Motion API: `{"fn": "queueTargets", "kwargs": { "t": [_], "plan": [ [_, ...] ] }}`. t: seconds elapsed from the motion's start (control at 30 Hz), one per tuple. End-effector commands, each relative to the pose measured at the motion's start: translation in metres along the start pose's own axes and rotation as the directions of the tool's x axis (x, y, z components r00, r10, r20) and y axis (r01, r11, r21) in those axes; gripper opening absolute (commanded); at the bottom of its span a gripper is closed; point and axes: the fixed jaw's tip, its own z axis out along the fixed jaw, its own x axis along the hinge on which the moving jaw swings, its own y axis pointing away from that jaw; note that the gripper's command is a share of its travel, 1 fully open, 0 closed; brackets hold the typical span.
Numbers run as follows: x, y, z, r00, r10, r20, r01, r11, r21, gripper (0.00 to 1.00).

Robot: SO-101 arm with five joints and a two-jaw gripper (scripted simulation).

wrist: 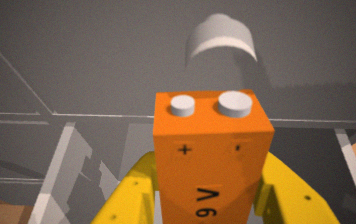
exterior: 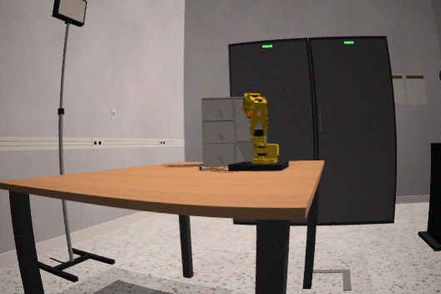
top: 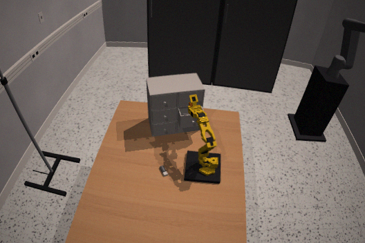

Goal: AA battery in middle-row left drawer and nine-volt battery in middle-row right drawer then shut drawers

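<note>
The yellow pincer (wrist: 207,200) grips the orange block-shaped nine-volt battery (wrist: 212,150) at centre frame, facing the grey drawer chest (top: 168,103); releasing short of the open drawer's rim risks dropping it onto the bench (top: 133,207).

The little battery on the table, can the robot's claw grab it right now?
Probably not yet. The claw is already shut on the orange nine-volt battery, up by the chest. The AA battery lies near the arm's base, nothing covering it.

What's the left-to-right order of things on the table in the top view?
Chest farthest left, then the small battery lying on the table, then the arm's black base plate. The pincer with the nine-volt battery overlaps the chest, so it's left out.
</note>
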Motion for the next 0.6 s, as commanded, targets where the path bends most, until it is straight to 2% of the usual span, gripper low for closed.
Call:
{"fn": "queueTargets", "kwargs": {
  "t": [0.0,0.57],
  "plan": [
    [-0.0072,-0.0024,-0.0009,1.000,-0.004,0.021,0.004,1.000,0.008,0.00],
    [-0.0092,-0.0031,-0.0007,1.000,-0.003,0.021,0.003,1.000,0.010,0.00]
  ]
}}
